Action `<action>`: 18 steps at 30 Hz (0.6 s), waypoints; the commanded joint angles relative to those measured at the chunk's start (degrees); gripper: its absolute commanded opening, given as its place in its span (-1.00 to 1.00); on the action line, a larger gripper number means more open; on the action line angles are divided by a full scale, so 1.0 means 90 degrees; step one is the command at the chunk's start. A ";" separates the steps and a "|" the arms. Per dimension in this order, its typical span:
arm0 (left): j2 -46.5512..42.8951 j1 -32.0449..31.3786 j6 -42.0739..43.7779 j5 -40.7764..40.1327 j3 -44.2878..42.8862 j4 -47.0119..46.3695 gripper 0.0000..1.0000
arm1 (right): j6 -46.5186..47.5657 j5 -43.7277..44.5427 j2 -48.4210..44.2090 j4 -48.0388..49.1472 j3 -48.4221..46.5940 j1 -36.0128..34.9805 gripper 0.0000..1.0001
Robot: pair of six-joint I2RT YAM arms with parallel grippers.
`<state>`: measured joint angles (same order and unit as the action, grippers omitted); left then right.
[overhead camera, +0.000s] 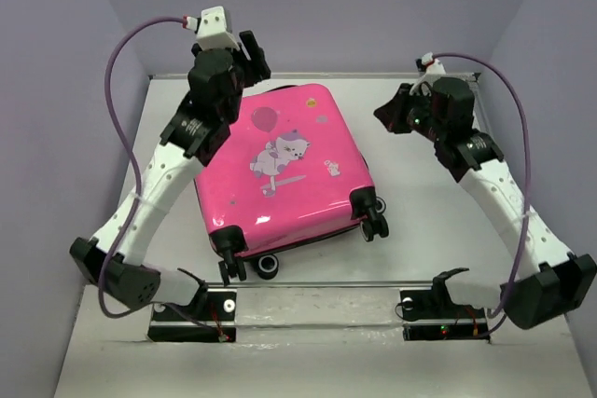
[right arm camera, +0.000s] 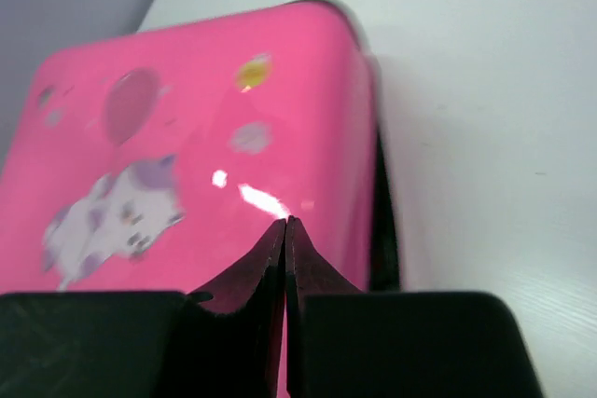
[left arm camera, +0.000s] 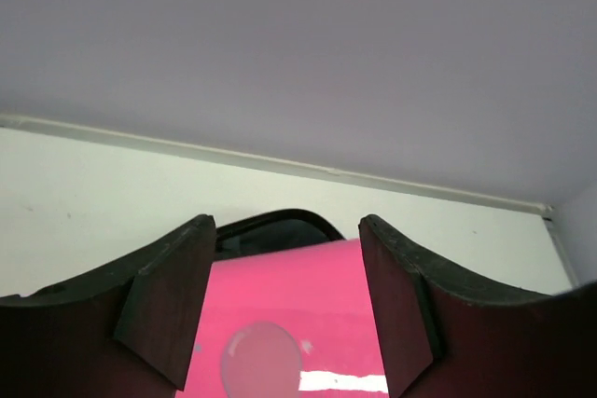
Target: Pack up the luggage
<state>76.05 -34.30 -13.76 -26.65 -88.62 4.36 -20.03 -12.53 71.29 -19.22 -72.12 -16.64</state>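
The luggage (overhead camera: pixel 284 170) lay flat in the middle of the tabletop (overhead camera: pixel 424 240), printed pink shell up, probably so that its halves could be parted or pressed together from above. Its long axis ran from the lower centre of the top view to the upper centre, turned slightly; the wheeled end pointed at the lower edge, the plain end at the upper. A dark band showed along its side, but whether it was fully closed could not be told. The left pincer (left arm camera: pixel 287 230) hung over the upper left corner of the shell, jaws spread wide and empty, seemingly ready to take that rim. The right pincer (right arm camera: pixel 285 223), off its upper right, was pressed together on nothing.
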 commanded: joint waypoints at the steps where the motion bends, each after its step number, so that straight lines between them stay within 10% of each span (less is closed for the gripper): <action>1: 0.1166 0.1661 -0.0874 0.2032 -0.1099 0.0628 0.50 | 0.0438 0.0415 -0.0439 -0.0862 0.0287 -0.2516 -0.86; 9: 0.3004 0.3400 -0.0962 0.2932 -0.2545 0.1400 0.58 | -0.0594 0.2163 -0.0996 -0.2082 0.1489 -0.6066 -0.86; 18: 0.4409 0.4456 -0.0806 0.3634 -0.2674 0.1605 0.58 | -0.1251 0.3392 -0.0872 -0.2220 0.2067 -0.6423 -0.86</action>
<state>112.29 4.36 -21.58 0.05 -111.24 17.85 -28.10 6.81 61.21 -38.83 -53.45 -74.83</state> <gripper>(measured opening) 0.790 0.069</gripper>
